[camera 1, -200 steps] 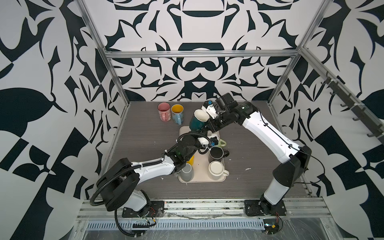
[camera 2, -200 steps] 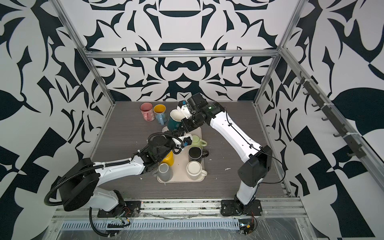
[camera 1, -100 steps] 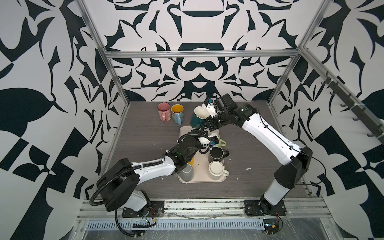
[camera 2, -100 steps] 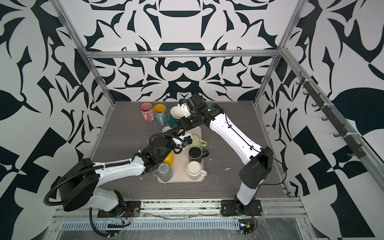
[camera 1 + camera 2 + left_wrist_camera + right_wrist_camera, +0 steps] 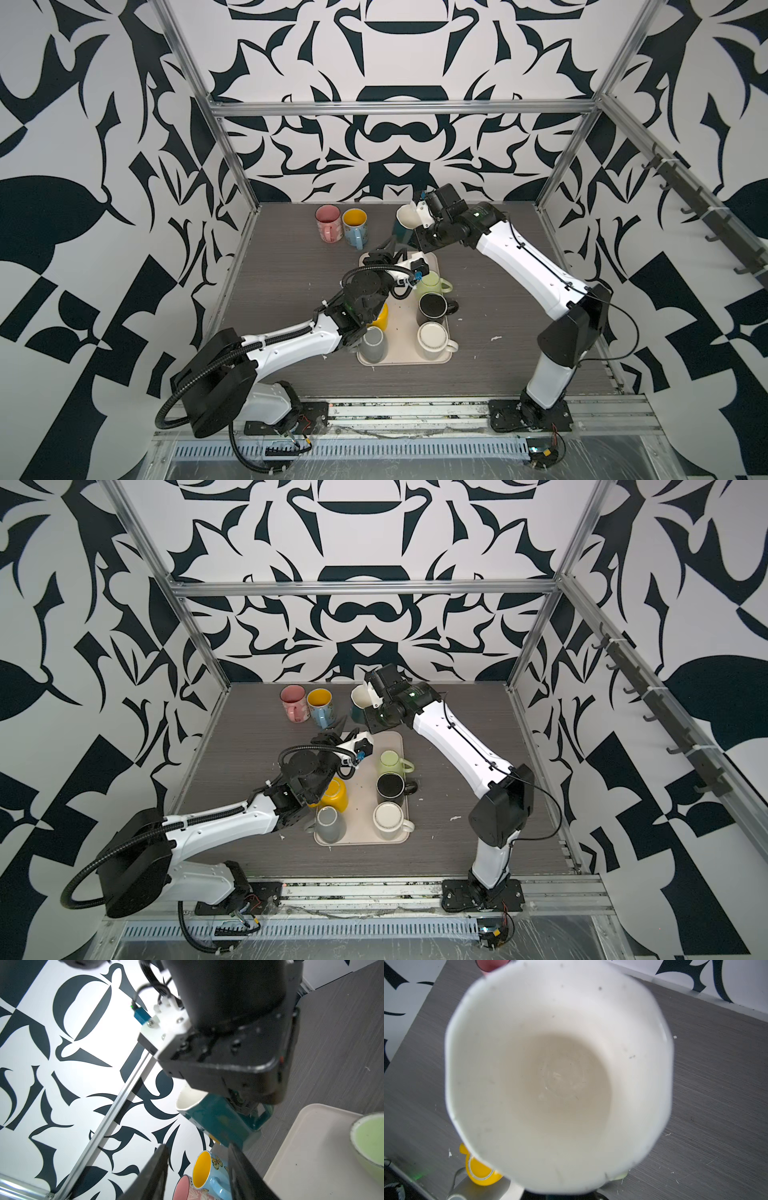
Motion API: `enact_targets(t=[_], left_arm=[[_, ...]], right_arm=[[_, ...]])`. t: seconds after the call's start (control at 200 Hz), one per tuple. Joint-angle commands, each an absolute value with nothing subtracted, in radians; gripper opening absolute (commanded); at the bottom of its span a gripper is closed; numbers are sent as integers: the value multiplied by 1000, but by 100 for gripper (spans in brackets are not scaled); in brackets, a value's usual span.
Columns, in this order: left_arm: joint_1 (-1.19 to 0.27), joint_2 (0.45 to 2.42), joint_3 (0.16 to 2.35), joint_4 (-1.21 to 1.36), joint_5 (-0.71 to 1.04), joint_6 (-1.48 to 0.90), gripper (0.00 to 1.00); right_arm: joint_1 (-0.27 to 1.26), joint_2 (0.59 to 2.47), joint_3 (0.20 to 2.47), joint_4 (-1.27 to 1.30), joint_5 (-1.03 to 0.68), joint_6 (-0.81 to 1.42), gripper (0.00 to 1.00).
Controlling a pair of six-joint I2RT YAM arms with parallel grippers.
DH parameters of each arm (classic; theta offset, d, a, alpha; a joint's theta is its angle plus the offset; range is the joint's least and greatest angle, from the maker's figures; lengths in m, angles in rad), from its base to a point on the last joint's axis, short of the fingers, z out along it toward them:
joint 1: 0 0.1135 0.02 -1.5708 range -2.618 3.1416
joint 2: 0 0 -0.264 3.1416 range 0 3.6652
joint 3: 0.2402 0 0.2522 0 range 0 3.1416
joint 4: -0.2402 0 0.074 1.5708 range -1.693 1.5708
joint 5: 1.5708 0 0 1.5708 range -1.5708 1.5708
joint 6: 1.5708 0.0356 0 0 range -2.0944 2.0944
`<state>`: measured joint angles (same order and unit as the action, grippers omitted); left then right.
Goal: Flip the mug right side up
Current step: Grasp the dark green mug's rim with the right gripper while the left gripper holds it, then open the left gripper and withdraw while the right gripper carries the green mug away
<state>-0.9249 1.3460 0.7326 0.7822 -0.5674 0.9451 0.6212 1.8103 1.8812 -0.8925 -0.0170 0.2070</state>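
The teal mug (image 5: 402, 226) with a white inside (image 5: 558, 1076) hangs tilted just behind the tray, its mouth up and toward the front. In the left wrist view my right gripper (image 5: 247, 1108) is shut on the teal mug (image 5: 216, 1120) at its handle, and the mug's base is close to the table. The mug's mouth fills the right wrist view and hides the fingers there. My left gripper (image 5: 386, 249) is open and empty over the tray's back left corner, a short way in front of the mug. Its two fingers (image 5: 158, 1167) stand well apart.
The beige tray (image 5: 399, 328) carries a lime mug (image 5: 430, 282), a black mug (image 5: 432, 305), a white mug (image 5: 432, 338), a grey upside-down mug (image 5: 372, 343) and a yellow mug (image 5: 380, 318) under my left arm. A pink mug (image 5: 326, 222) and a blue mug (image 5: 355, 226) stand upright at the back.
My left gripper has opened, let go of the teal mug and drawn back a little. My right gripper has carried the mug slightly toward the back wall.
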Motion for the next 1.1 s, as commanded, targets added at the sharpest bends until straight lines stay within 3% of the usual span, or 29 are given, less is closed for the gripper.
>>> enact_targets(t=[0.0,0.21,0.425,0.635,0.795,1.095], left_arm=[[-920,1312,721,777,-617,895,50],[-893,1198,734,599,-593,664,51],[-769,1045,727,439,-487,356,51],[-684,935,709,334,-428,155,58],[-641,863,694,284,-322,28,59],[-617,810,668,279,-278,-54,57]], right_arm=[[618,1822,1989,-790,57,229,0],[618,1977,2146,-834,92,229,0],[617,2171,2363,-894,82,253,0],[617,2342,2570,-971,127,279,0],[617,2407,2610,-969,116,294,0],[617,2481,2666,-928,81,312,0]])
